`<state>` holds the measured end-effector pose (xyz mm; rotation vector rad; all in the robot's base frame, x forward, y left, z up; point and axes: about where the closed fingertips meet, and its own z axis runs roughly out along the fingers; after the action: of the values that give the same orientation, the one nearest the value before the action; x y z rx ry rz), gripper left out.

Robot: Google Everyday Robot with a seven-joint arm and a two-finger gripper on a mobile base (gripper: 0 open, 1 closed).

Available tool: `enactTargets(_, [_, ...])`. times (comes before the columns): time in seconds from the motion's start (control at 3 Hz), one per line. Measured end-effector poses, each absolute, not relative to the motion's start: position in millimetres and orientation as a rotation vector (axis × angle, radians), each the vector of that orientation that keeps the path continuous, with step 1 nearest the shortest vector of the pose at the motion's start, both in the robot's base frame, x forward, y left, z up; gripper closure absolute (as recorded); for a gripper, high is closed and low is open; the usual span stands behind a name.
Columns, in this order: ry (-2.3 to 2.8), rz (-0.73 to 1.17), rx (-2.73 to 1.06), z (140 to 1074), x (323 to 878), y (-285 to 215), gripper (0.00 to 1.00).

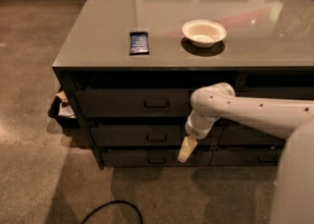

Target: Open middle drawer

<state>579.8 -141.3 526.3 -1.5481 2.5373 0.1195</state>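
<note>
The middle drawer (pixel 127 135) is a wide dark charcoal front of medium height, in the left stack of a low cabinet, and it is closed. Its small loop handle (pixel 157 137) sits at the centre. A taller drawer (pixel 122 102) is above it and a slimmer one (pixel 132 158) below. My gripper (pixel 185 149) hangs from the white arm (pixel 245 112), pointing down. It is in front of the cabinet, just right of and slightly below the middle drawer's handle, level with the seam between the middle and bottom drawers.
On the grey cabinet top (pixel 98 46) lie a white bowl (pixel 203 32) and a dark blue packet (pixel 139 42). A small bin (pixel 61 111) with scraps stands by the cabinet's left side. A black cable (pixel 115 209) lies on the floor in front.
</note>
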Motion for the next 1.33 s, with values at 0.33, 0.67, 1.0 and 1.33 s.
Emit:
enactTargets(0.33, [2.571, 0.176, -1.563, 501, 600, -126, 0.00])
enactTargets(0.67, [2.571, 0.176, -1.563, 501, 600, -126, 0.00])
enactTargets(1.0, [2.565, 0.226, -1.543, 489, 602, -126, 0.00])
enactTargets(1.33, [2.519, 0.295, -1.495, 480, 599, -126, 0.00])
